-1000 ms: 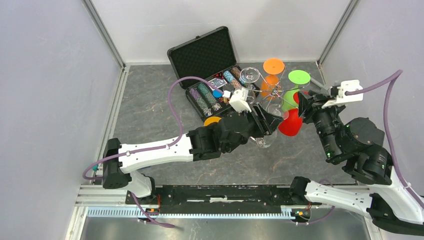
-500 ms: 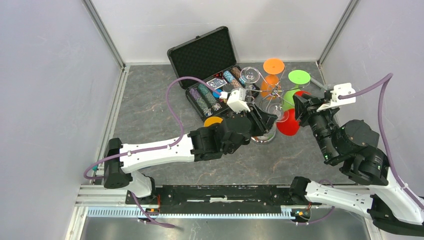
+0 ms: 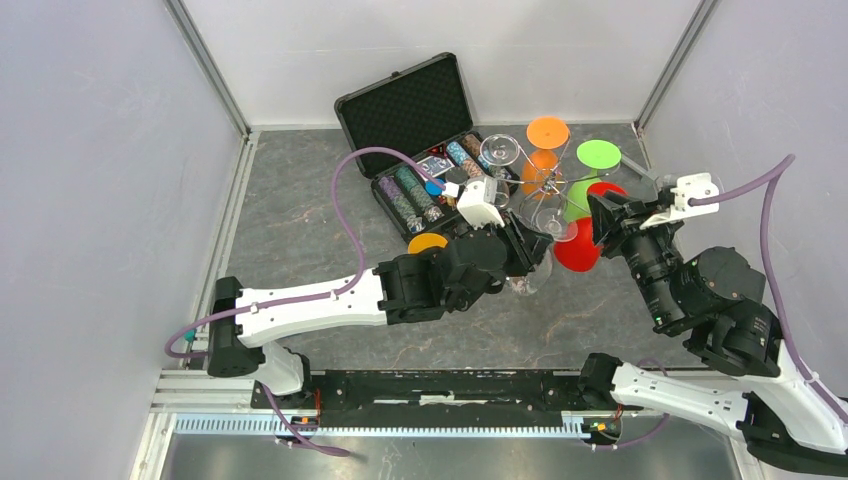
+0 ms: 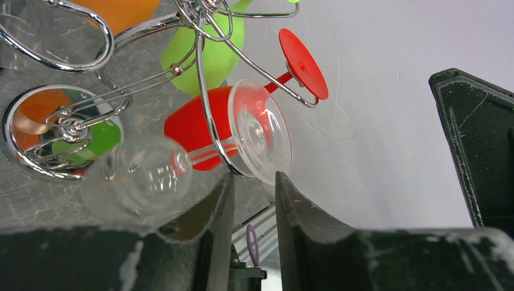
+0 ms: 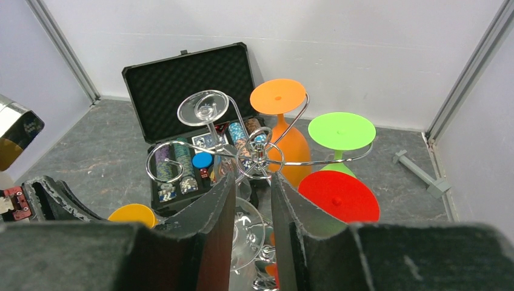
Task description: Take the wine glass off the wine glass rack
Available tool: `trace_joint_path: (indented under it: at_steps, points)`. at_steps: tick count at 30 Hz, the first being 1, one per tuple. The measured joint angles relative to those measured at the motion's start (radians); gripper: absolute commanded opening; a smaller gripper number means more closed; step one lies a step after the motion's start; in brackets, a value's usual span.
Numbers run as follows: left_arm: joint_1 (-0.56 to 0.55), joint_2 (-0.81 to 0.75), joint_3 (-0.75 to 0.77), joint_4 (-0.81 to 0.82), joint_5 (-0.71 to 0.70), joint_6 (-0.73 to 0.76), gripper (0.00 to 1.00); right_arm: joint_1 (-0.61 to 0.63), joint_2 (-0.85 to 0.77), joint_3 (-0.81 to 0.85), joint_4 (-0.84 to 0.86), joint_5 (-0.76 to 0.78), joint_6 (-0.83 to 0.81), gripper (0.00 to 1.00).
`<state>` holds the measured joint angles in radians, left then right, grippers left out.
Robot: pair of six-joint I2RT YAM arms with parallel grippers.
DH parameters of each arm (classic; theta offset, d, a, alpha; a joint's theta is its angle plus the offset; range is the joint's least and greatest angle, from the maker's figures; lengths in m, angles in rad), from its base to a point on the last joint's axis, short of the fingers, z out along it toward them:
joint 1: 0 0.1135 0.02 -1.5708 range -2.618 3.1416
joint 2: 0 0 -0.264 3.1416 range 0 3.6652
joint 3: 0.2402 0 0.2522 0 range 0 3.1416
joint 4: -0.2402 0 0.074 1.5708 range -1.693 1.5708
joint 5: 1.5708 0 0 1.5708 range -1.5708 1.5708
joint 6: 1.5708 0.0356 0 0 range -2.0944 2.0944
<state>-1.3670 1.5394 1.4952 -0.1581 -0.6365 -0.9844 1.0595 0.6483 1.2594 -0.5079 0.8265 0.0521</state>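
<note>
The wine glass rack (image 3: 545, 182) is a chrome wire stand with curled arms (image 4: 206, 115) and a mirrored base (image 4: 15, 142). A clear wine glass (image 4: 145, 176) hangs tilted from one arm, its foot (image 4: 260, 130) toward me. My left gripper (image 4: 253, 182) is right under that foot, jaws a narrow gap apart, the foot's rim at the fingertips (image 4: 225, 188) and nothing deeper between them. My right gripper (image 5: 253, 179) stands narrowly open just short of the rack's hub (image 5: 257, 154), holding nothing. From above, the left gripper (image 3: 540, 248) and right gripper (image 3: 597, 215) flank the rack.
Red (image 5: 338, 197), green (image 5: 341, 130) and orange (image 5: 277, 97) glasses and a second clear glass (image 5: 203, 108) also hang on the rack. An open black chip case (image 3: 405, 105) lies behind it. A yellow disc (image 3: 427, 242) lies by the left arm. Enclosure walls stand close.
The left gripper's jaws have narrowed and its wrist has turned slightly under the clear glass's foot. The right gripper has narrowed slightly and shifted a little lower.
</note>
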Motion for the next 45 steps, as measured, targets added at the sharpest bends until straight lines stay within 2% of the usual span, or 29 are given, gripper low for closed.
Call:
trace_joint_path:
  at_steps: [7,13,15,24,29,35,45]
  points:
    - [-0.003,0.0,0.017,-0.013,0.002,0.014,0.27,0.0,-0.003,-0.015,0.002,0.0,0.004,0.33]
    - [-0.003,0.0,0.016,-0.005,-0.011,0.014,0.42,0.0,-0.003,-0.021,0.015,-0.002,0.004,0.33]
    - [-0.003,0.0,0.015,0.007,-0.019,0.014,0.43,0.0,-0.003,-0.027,0.023,-0.004,0.004,0.33]
    - [0.014,-0.018,-0.012,0.026,-0.035,0.011,0.31,0.0,-0.016,-0.053,0.04,-0.016,0.004,0.33]
    - [0.028,-0.02,-0.008,0.03,-0.018,0.028,0.28,0.0,-0.025,-0.058,0.046,-0.022,0.004,0.33]
    - [0.04,-0.019,0.057,-0.016,-0.008,0.078,0.39,0.0,-0.026,-0.059,0.047,-0.044,0.004,0.33]
    - [0.111,0.052,0.244,-0.157,0.074,0.166,0.47,0.0,-0.026,-0.06,0.048,-0.058,0.004,0.34]
